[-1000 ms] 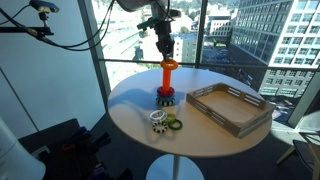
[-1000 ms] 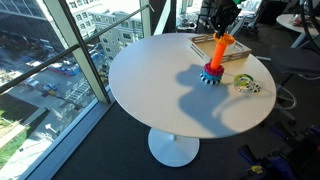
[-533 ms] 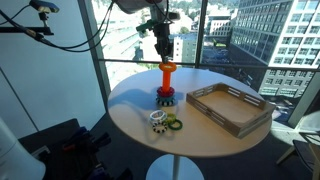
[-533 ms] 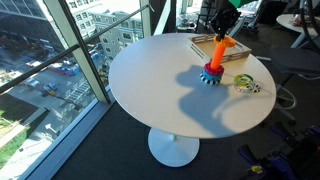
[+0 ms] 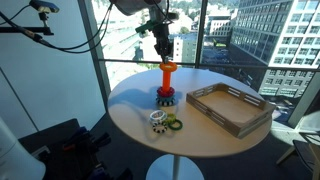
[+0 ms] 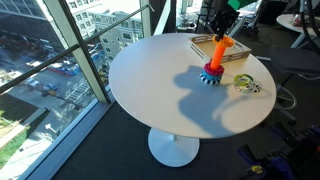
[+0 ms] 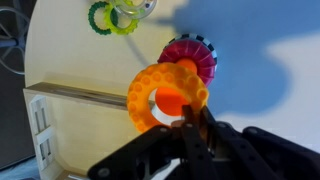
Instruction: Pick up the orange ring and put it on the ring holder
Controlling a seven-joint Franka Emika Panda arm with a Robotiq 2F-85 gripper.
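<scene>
Pincer (image 5: pixel 164 50) hangs just above the ring holder (image 5: pixel 166 84), pointing down, in both ext. views. In wrist view its dark fingers (image 7: pixel 190 122) come in from the bottom edge and overlap the near rim of the orange ring (image 7: pixel 150 92). They look close together, but the gap is lost in the dark mass, so I can't tell whether it's wide, narrow or gripping.

Orange ring (image 5: pixel 167 66) is at the very top of the holder's post, showing as a wider collar there. In wrist view the post tip shows through the ring's hole, off-centre, w/ a bit of pale bench beside it. Can't tell if the ring is fully threaded or just perched.

The holder stands upright on its dark toothed base (image 7: pixel 192 55), roughly mid-bench on the round white bench (image 5: pixel 130 100).

A grey-brown tray (image 5: pixel 228 110) lies right of the holder in an ext. view, apart from it. In another view (image 6: pixel 205 45) it's just behind the post.

A white ring (image 5: pixel 158 119) and a green ring (image 5: pixel 174 124) lie together on the bench, nearer than the holder. They're touching or nearly so, and well clear of the pincer.
</scene>
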